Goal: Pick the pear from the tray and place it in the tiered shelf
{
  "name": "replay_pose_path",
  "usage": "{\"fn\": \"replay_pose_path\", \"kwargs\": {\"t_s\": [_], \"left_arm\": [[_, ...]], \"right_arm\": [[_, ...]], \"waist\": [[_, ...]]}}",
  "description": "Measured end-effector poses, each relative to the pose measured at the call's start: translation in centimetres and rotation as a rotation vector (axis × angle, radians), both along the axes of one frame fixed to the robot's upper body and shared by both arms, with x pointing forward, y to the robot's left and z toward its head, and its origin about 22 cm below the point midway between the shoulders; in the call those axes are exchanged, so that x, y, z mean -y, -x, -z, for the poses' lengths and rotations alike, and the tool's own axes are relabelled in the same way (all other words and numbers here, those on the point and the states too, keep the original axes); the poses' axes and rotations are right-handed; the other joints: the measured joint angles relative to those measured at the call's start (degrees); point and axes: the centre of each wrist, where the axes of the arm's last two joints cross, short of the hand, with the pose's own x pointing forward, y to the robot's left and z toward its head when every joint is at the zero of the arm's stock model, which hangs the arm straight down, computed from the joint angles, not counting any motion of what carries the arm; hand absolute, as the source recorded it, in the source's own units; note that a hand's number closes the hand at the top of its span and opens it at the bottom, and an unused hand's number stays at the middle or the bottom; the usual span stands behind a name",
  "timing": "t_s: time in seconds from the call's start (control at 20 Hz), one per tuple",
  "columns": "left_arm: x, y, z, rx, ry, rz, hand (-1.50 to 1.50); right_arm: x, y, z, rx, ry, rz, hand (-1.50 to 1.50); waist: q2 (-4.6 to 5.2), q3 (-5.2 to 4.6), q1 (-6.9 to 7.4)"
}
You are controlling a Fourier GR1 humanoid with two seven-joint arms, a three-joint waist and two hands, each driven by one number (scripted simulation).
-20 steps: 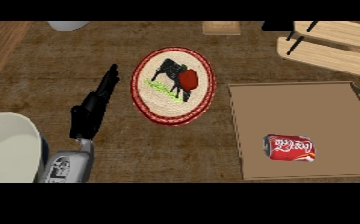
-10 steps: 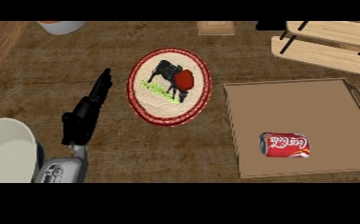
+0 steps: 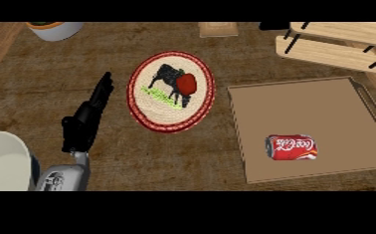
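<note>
Our left hand (image 3: 88, 116), fingers straight and empty, is the only one showing; the red shape we take for the pear (image 3: 187, 83) lies right of it, slightly ahead, on the woven plate (image 3: 144, 119), not the tray (image 3: 294, 108).

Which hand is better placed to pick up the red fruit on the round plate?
Probably the left. The left hand, fingers straight, lies just left of the plate holding the red fruit. The right hand is nowhere in view.

White script on the red can (image 3: 291, 147) is too small to read.
</note>
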Motion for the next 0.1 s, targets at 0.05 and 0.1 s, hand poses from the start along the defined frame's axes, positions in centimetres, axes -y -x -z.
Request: {"fn": "replay_pose_path", "kwargs": {"t_s": [0.05, 0.1], "left_arm": [[-0.1, -0.1, 0.2, 0.000, -0.002, -0.005, 0.00], [-0.1, -0.2, 0.1, 0.000, -0.003, -0.004, 0.00]], "right_arm": [[0.3, 1.2, 0.0, 0.000, -0.009, -0.012, -1.50], [0.5, 2.3, 0.1, -0.004, -0.013, -0.022, -1.50]], "waist": [[-0.01, 0.00, -0.18], [0.00, -0.01, -0.22]]}}
